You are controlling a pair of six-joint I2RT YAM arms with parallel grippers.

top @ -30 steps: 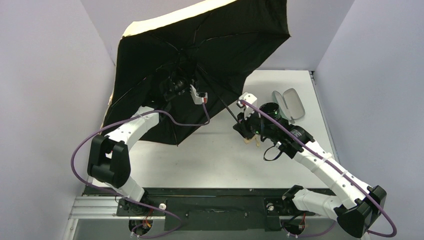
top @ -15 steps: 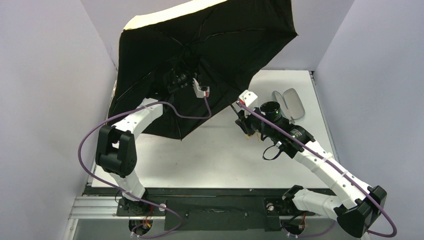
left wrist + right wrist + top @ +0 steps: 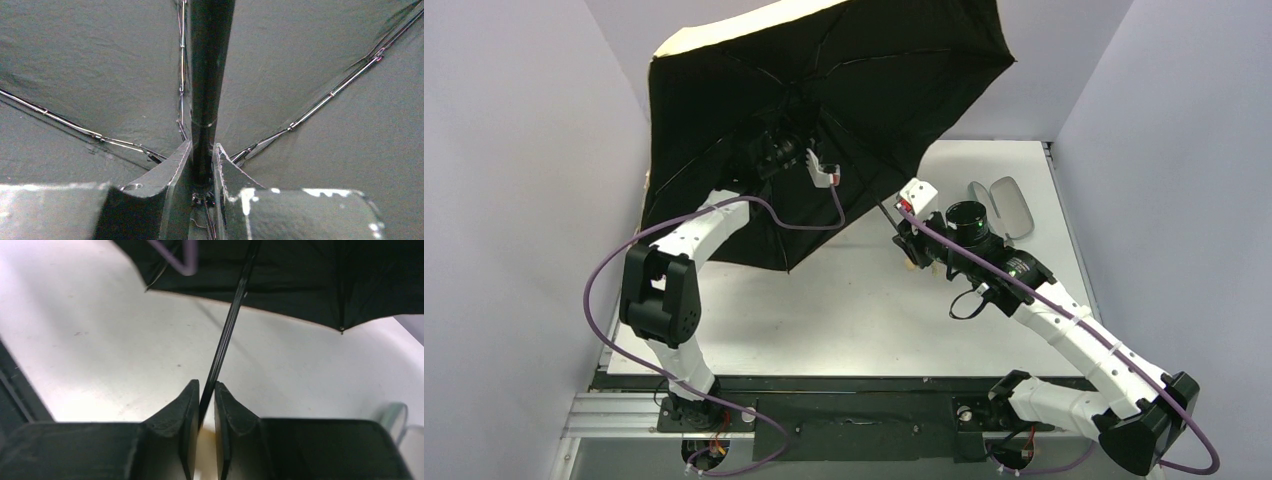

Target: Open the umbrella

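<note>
The umbrella [image 3: 824, 110] hangs open over the far left of the worktop [image 3: 844, 310]. Its canopy is spread wide and tilted, black lining facing us, ribs stretched out. The left claw [image 3: 202, 147] pinches narrow on the black shaft [image 3: 207, 75] up under the canopy. The right claw [image 3: 206, 387] is closed narrow on the shaft's lower end, just above the beige handle [image 3: 204, 460]. A pale hard case [image 3: 1004, 205] lies open near the right arm. To my eye the opening looks done, though I cannot tell whether the canopy has latched. What seems left is letting go.
</note>
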